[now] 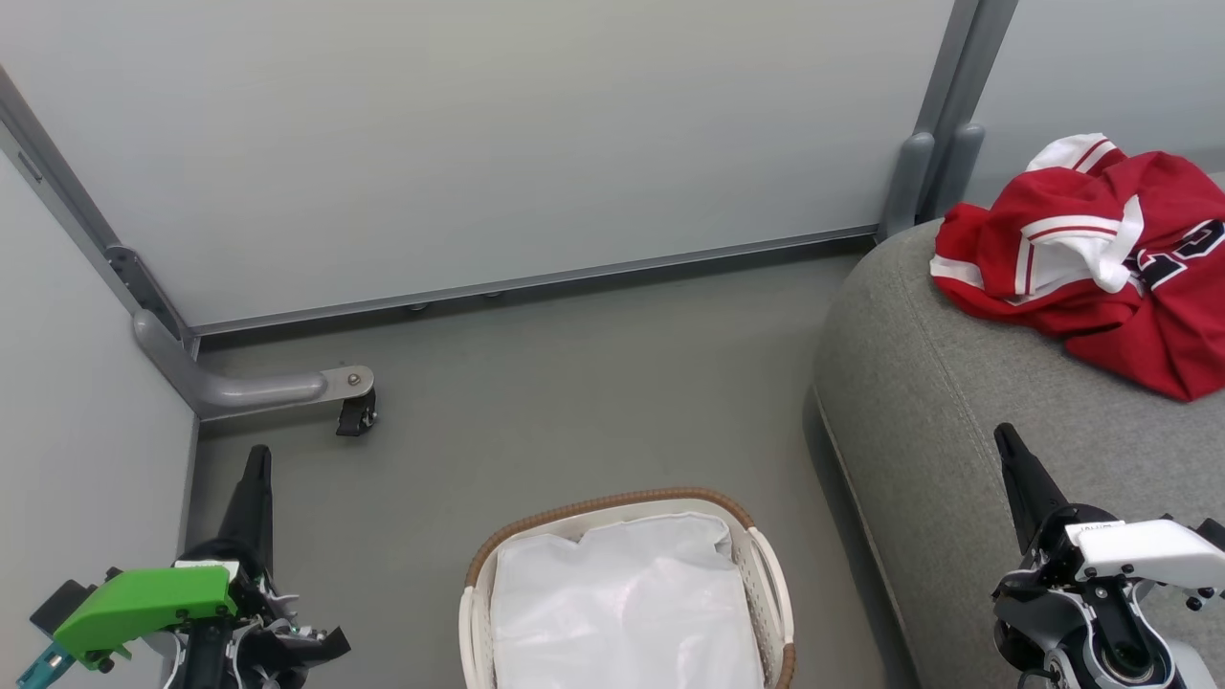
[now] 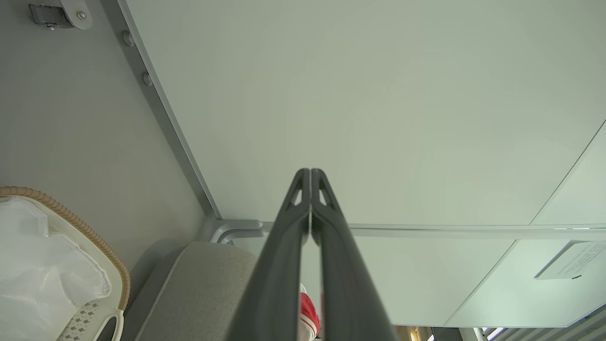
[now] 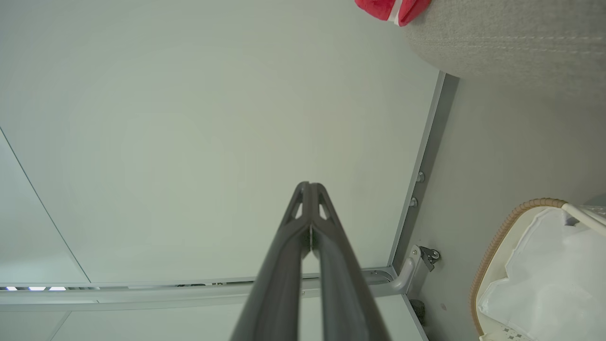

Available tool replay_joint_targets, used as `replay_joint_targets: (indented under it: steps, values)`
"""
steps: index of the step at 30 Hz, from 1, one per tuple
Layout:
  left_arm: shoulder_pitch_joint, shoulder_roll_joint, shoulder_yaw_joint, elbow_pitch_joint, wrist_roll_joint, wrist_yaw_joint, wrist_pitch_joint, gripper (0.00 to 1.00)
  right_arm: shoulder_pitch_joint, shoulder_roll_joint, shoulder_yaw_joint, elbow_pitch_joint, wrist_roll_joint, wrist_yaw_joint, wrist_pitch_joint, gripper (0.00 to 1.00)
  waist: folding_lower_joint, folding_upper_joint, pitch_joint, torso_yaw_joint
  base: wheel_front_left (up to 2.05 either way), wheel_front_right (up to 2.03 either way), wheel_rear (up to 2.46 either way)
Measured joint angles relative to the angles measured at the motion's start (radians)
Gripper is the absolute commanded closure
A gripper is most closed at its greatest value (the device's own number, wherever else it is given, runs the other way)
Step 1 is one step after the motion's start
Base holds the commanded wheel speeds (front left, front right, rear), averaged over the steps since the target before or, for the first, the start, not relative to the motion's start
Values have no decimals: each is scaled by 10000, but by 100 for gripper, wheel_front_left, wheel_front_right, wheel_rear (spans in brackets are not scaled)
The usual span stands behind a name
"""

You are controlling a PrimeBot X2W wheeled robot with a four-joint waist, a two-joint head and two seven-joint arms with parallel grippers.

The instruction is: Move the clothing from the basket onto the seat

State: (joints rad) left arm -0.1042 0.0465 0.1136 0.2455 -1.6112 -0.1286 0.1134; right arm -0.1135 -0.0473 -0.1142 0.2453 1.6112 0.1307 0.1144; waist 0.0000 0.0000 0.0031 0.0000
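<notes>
Red clothing (image 1: 1101,263) with white stripes, white sleeves and dark lettering lies bunched on the grey seat (image 1: 957,402) at the upper right. The basket (image 1: 627,588), white with a brown woven rim (image 1: 612,501), stands on the floor at the bottom centre; inside it I see a white liner. My left gripper (image 1: 257,456) is shut and holds nothing at the lower left, left of the basket. My right gripper (image 1: 1005,436) is shut and holds nothing above the seat's front part. In the wrist views both pairs of fingertips (image 2: 310,173) (image 3: 308,185) meet. A red scrap of the clothing (image 3: 393,8) and the basket (image 3: 521,265) show in the right wrist view.
Pale partition panels (image 1: 478,144) close off the back and left. A grey foot with a dark castor (image 1: 356,411) juts onto the grey floor (image 1: 574,383) at the left corner. Another post base (image 1: 909,182) stands beside the seat.
</notes>
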Motion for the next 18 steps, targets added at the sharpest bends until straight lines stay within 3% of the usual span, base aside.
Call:
replay_joint_targets:
  steps: [18]
  values:
    - [0,0,0,-2,0,-2,0,100,1,0,0,-2,0,0,0,100,0,0,0,0,0,0,0]
